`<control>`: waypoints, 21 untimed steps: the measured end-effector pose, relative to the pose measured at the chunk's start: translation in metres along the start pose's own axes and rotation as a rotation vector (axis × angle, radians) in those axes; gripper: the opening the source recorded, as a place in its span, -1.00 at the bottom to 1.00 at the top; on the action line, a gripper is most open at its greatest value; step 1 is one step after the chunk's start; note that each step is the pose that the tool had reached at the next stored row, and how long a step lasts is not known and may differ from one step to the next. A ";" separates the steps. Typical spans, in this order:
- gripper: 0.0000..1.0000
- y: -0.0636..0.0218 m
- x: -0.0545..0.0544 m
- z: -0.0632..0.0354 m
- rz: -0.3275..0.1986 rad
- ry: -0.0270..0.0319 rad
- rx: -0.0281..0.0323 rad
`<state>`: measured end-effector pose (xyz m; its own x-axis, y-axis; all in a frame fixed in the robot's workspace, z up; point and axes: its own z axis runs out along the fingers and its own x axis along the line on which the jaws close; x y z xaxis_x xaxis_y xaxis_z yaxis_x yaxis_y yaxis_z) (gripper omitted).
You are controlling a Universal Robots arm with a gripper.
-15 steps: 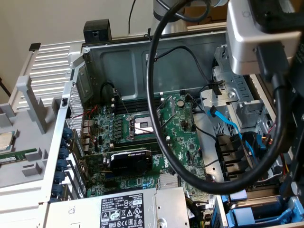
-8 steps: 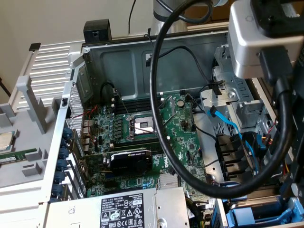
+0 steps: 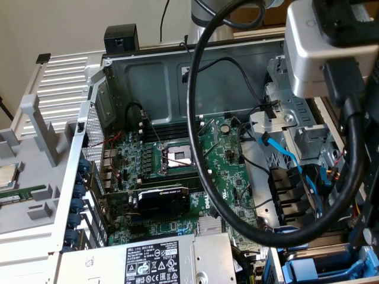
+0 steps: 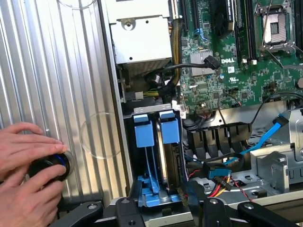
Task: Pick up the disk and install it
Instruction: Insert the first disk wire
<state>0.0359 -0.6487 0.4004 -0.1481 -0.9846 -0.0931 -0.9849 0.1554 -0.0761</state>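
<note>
As the hand hovers right at the mouth of the drive bay, the disk stands on edge inside that bay, silver metal showing, a blue carrier tab on its end. It sits just beside a second blue carrier. Clamped on it or loose? I cannot tell. Over on the ribbed metal panel, a person's hands cup a black round object. The green motherboard lies beyond the bay.

Disk in bay — beside second carrier.
</note>
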 end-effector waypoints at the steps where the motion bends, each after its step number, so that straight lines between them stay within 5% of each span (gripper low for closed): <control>1: 0.02 0.0000 0.000 0.0000 0.000 0.0000 0.0000; 17: 0.02 -0.0095 0.000 0.0203 -0.062 -0.0093 -0.0086; 21: 0.02 -0.0095 0.000 0.0213 -0.104 -0.0167 -0.0136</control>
<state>0.0471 -0.6487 0.3800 -0.0431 -0.9939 -0.1020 -0.9961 0.0507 -0.0728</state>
